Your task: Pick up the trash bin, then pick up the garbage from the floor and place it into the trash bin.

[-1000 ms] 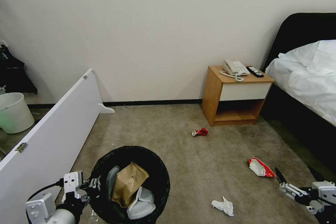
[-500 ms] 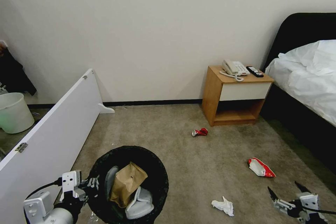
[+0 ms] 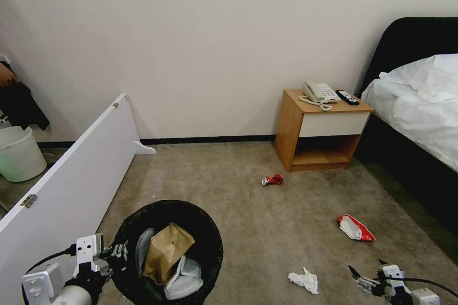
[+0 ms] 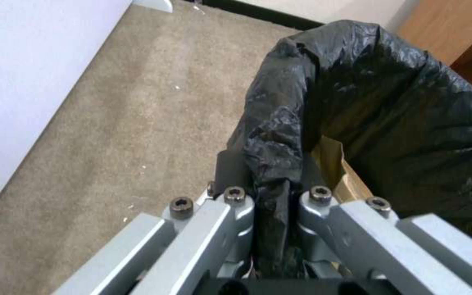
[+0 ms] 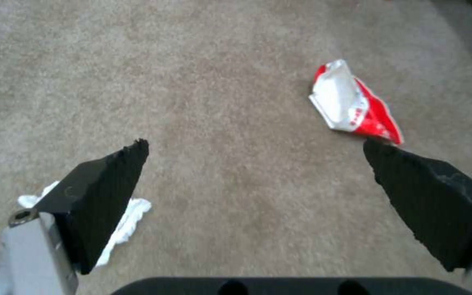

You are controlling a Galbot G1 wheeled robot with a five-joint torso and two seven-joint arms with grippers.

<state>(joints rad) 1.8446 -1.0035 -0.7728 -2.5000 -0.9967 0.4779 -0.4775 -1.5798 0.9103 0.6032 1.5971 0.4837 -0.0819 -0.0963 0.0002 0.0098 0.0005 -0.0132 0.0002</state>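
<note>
Between the closed fingers (image 4: 236, 205) of the left gripper (image 4: 271, 196) sits the bag-covered rim of the trash bin (image 3: 210, 233), which holds a brown paper bag (image 3: 164, 252) and white slippers (image 3: 183, 279). Spread wide above bare floor (image 5: 236, 123), the right gripper (image 5: 255, 151) has its fingers (image 5: 105, 184) apart and grips nothing; a crumpled tissue (image 3: 304, 280) lies beside one fingertip and a red-white snack packet (image 5: 353, 104) just past the other. Farther out, a crushed red can (image 3: 272, 180) lies near the nightstand (image 3: 324, 128).
</note>
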